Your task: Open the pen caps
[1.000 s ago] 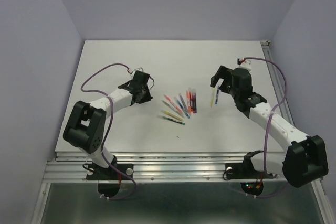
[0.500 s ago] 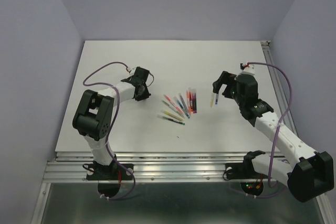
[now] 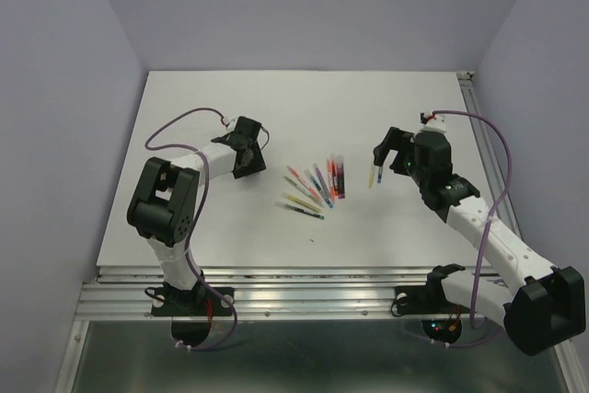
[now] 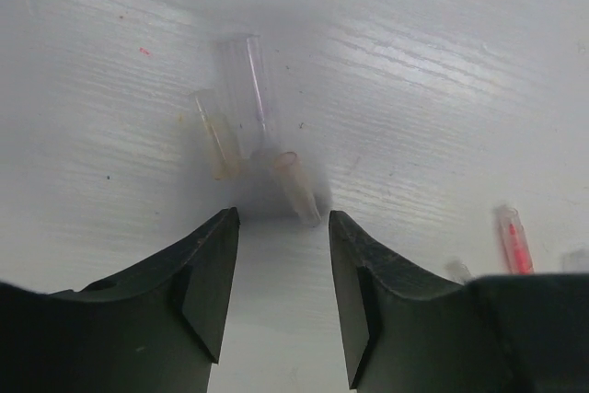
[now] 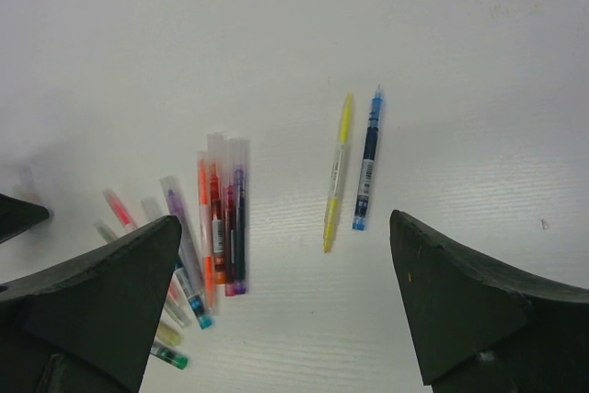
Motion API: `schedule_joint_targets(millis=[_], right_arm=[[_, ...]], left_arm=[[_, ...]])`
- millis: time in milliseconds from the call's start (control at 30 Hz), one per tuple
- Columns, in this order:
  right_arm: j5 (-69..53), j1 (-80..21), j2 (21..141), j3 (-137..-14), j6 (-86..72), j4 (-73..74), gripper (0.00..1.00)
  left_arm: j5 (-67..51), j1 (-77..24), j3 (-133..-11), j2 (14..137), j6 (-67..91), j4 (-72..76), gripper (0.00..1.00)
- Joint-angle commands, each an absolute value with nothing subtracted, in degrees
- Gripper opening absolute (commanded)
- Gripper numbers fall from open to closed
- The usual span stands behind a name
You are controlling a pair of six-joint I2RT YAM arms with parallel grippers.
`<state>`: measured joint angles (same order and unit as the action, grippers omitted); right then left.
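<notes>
Left jaws widened | white table (image 3: 386, 98), maybe ink-flecked | lilac walls (image 3: 313, 6)

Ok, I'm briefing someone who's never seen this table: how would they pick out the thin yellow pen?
On the white table, look right of the fanned cluster of coloured pens, towards the right arm's gripper. Two pens lie there side by side. The thin yellow pen is the one nearer the cluster, beside the dark blue pen.

A robotics lab test cell. Plain pale lilac walls (image 3: 55, 89) box in a white table (image 3: 304, 108) on three sides. An aluminium rail (image 3: 313, 287) along the frame's bottom carries the left arm (image 3: 164, 213) and right arm (image 3: 479, 223), both trailing purple cables (image 3: 189, 118).
</notes>
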<state>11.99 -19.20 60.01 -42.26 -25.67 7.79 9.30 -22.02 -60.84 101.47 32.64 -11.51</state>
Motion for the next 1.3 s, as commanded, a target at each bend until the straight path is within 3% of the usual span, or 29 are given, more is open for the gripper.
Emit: schedule_joint_targets(millis=[0, 267, 367, 700, 1033, 1267], right_arm=[[13.0, -19.5, 58.3, -42.3, -25.5, 7.7, 1.0], [10.2, -19.6, 59.8, -44.1, -26.7, 9.4, 1.0], [9.1, -19.9, 62.5, -45.1, -26.7, 9.3, 1.0], [23.1, -30.1, 81.2, -57.4, -28.0, 15.5, 1.0], [28.2, -31.6, 95.5, -65.0, -31.1, 18.9, 0.99], [25.1, -31.9, 99.1, -65.7, -29.2, 16.1, 0.88]], left_arm=[[8.1, -21.7, -60.9, 96.8, 30.8, -13.2, 0.57], [1.9, -21.7, -55.1, 81.6, 28.9, -9.0, 0.94], [0.4, -21.8, -52.3, 74.0, 28.8, -7.0, 0.99], [-0.4, -22.0, -41.7, 56.4, 33.3, -0.3, 0.99], [-1.5, -22.0, -40.3, 57.5, 32.5, 1.9, 0.99], [-2.4, -22.0, -40.1, 58.1, 31.9, 2.3, 0.99]])
